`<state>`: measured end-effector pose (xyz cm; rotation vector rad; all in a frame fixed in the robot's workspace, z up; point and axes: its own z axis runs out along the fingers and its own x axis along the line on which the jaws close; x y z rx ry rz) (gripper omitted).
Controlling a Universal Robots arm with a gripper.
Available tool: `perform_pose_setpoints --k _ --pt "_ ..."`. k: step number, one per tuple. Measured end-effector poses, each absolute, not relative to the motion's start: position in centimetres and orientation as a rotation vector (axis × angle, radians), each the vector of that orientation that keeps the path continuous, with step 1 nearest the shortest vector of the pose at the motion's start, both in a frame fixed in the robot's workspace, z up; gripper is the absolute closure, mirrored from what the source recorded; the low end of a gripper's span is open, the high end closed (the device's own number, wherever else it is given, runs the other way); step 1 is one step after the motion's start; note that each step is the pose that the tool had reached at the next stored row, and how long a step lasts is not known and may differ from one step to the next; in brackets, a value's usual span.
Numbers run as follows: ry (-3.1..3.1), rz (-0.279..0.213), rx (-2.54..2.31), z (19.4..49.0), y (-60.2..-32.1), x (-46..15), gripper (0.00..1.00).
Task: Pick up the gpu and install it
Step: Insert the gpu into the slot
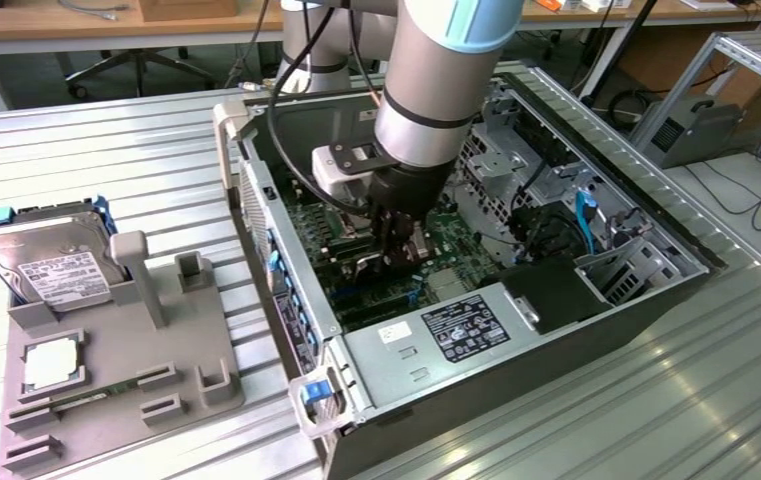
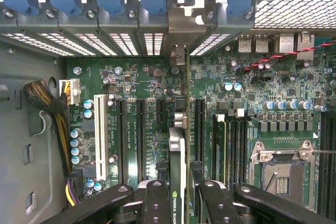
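Currently we are seeing the black two-fingered hand (image 2: pixel 181 184) clamped on the thin, black-faced, silver-edged gpu (image 2: pixel 177 153), which is standing edge-on over the green motherboard (image 2: pixel 294 85) inside the open grey metal computer case (image 1: pixel 394 390). We are judging alignment critical: card upright, parallel to the long black slots (image 2: pixel 142 140), pressure even.

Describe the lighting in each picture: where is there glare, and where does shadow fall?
Exterior view: light glares off the ribbed metal table on the exterior view's right; the computer case lies darker inside, beneath the arm. Wrist view: the circuit board is evenly lit, the vent grille is washed out bright, and the black hand gripping the graphics card shows only faint sheen.
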<state>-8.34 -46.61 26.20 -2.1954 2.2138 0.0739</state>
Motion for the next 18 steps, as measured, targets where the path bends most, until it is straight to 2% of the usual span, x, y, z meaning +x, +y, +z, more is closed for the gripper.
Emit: perform_pose_setpoints --k 8,10,11,18 --pt "2.214 0.073 -2.195 26.20 -46.61 -8.34 0.74" --pt "2.213 0.074 -2.195 26.19 -46.60 -8.35 0.73" --pt "2.214 0.073 -2.195 26.20 -46.61 -8.35 0.66" --pt "2.214 0.073 -2.196 26.21 -46.56 -8.34 0.66"
